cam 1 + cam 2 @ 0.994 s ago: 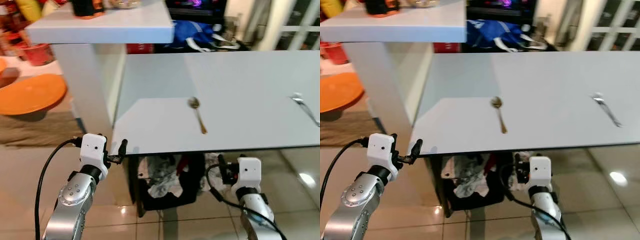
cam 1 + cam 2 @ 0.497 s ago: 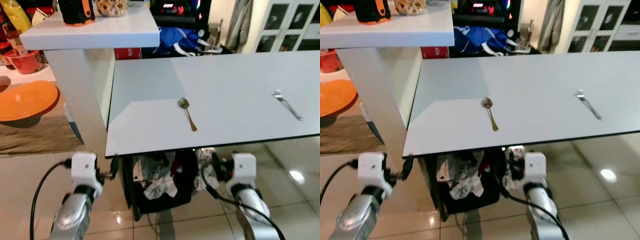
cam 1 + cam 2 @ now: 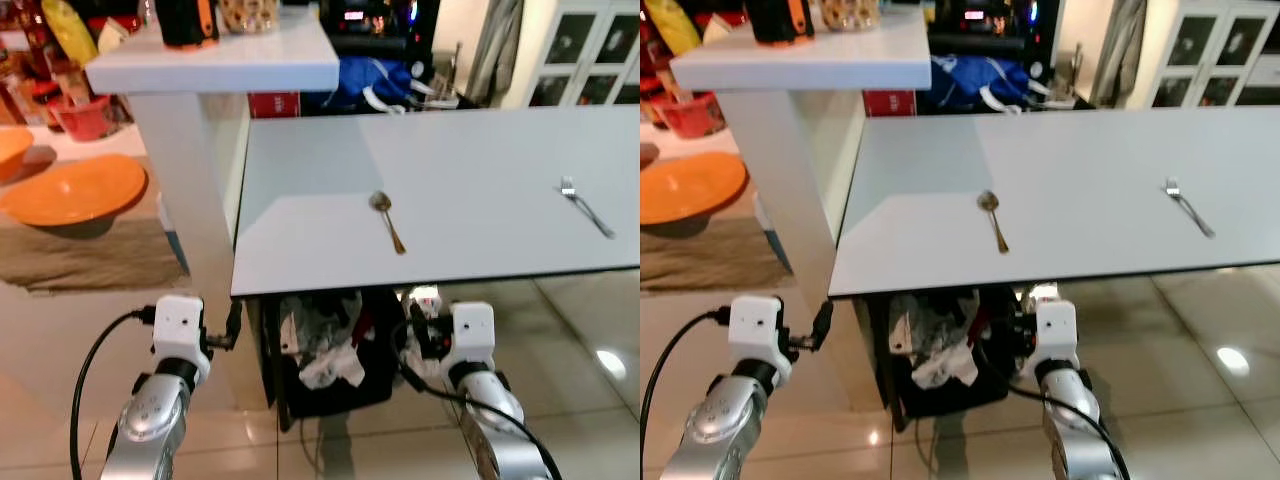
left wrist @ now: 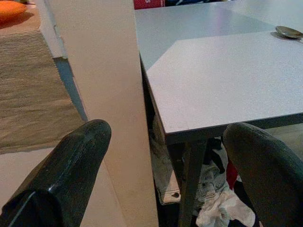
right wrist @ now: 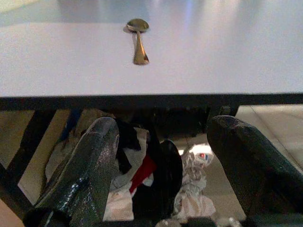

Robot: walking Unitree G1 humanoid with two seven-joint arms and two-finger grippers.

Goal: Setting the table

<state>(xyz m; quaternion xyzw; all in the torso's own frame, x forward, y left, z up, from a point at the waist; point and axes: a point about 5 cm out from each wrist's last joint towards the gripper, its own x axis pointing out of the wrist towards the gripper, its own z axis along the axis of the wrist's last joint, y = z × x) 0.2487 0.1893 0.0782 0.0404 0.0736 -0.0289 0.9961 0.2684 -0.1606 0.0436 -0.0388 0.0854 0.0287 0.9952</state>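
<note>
A gold spoon lies near the front edge of the pale grey table, bowl pointing away from me. A silver fork lies farther right on the same table. My left gripper hangs below the table's front left corner, open and holding nothing; its fingers frame the corner and the white column. My right gripper sits below the front edge, just right of the spoon, open and holding nothing.
A raised white shelf on a wide column stands at the table's left end. An orange bowl rests on a mat to the left. A black bin with crumpled clothes sits under the table. Glossy tiled floor surrounds it.
The camera has shifted and the picture has sharpened. Both arms sit a little differently against the table edge than a second ago. Spoon and fork lie where they were.
</note>
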